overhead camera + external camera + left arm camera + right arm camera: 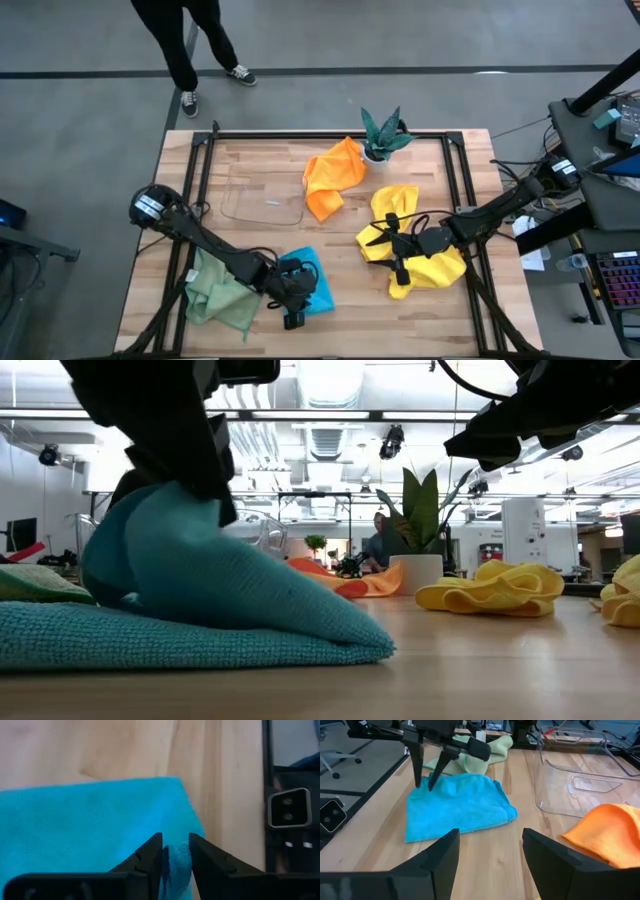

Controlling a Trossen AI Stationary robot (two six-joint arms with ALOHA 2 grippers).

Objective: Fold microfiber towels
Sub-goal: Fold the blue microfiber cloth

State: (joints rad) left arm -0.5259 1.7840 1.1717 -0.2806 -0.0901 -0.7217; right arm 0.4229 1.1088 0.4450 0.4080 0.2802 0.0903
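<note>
The tabletop (260, 160) carries five cloths, the two yellow ones lying together. The blue towel (312, 283) lies folded near the front edge, left of middle. The left gripper (426, 784) stands at its corner with jaws narrowly parted around a pinch of cloth, apparently letting go after laying the fold. The pale green towel (220, 295) sits bunched at the front left corner. Two yellow towels (425, 262) lie crumpled toward the right edge, where the right gripper (384, 238) hovers, jaws wide and empty, probably ready for one. The orange towel (332, 178) waits near the back edge beside the clear tray (262, 195).
</note>
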